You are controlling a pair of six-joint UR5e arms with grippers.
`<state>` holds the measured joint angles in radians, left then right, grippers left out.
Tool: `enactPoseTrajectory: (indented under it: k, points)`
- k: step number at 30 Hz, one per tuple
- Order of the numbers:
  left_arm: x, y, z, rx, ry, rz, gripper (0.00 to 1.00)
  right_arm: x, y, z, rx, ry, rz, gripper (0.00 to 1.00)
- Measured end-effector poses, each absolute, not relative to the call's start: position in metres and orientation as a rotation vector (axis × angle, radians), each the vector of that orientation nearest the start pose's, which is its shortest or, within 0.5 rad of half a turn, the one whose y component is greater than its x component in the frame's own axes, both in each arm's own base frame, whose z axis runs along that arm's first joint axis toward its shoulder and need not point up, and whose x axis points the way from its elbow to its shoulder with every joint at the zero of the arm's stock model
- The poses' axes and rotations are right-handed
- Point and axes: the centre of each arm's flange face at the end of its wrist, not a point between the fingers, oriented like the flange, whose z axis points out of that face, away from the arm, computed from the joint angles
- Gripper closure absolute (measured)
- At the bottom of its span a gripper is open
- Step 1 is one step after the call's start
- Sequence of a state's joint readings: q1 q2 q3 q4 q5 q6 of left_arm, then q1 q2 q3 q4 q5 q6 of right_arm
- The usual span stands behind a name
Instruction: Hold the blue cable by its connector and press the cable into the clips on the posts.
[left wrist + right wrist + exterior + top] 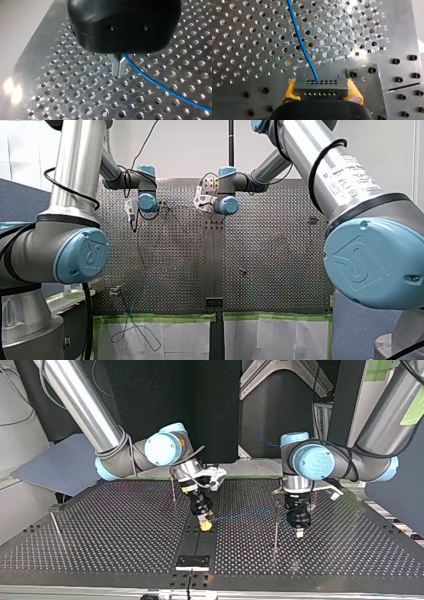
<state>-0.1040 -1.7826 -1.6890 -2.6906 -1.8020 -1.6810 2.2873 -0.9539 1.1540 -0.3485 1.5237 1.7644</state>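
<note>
Right hand (322,89) clamping connector (322,84), blue cable (302,47) ahead

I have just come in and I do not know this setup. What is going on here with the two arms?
My right hand holds the grey connector of the blue cable between its yellow pads. My left hand has its metal fingers closed on the cable further along, so it runs between them above the perforated table. A thin post stands near my left hand; whether the cable sits in its clip cannot be told.
</note>
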Motion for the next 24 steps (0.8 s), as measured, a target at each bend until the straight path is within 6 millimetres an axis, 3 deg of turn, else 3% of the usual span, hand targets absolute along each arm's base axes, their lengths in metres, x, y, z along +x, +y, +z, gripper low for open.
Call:
enactPoseTrajectory:
  k: [9, 10, 11, 12, 13, 14, 15, 16, 24]
  points:
    - [0.553, -0.166, 0.362, -0.182, 1.464, 0.017, 0.99, 0.592, -0.469, 0.347, -2.136, 1.154, -2.667, 1.00]
    - [0.553, -0.165, 0.362, -0.178, 1.464, 0.020, 0.88, 0.592, -0.469, 0.347, -2.136, 1.154, -2.666, 1.00]
    - [0.553, -0.165, 0.362, -0.175, 1.463, 0.023, 0.66, 0.592, -0.470, 0.347, -2.136, 1.154, -2.666, 1.00]
    - [0.553, -0.165, 0.362, -0.174, 1.463, 0.026, 0.66, 0.592, -0.469, 0.347, -2.136, 1.154, -2.666, 1.00]
    - [0.554, -0.164, 0.362, -0.173, 1.463, 0.028, 0.29, 0.592, -0.469, 0.347, -2.136, 1.154, -2.665, 1.00]
    - [0.554, -0.164, 0.362, -0.175, 1.463, 0.029, 0.11, 0.592, -0.469, 0.347, -2.137, 1.154, -2.665, 1.00]
    - [0.554, -0.163, 0.362, -0.179, 1.463, 0.031, 0.11, 0.592, -0.469, 0.346, -2.137, 1.154, -2.665, 1.00]
    - [0.553, -0.162, 0.362, -0.186, 1.463, 0.032, 0.00, 0.592, -0.469, 0.346, -2.138, 1.154, -2.665, 1.00]
    - [0.549, -0.156, 0.358, -0.250, 1.490, 0.064, 0.00, 0.592, -0.469, 0.346, -2.146, 1.152, -2.661, 1.00]
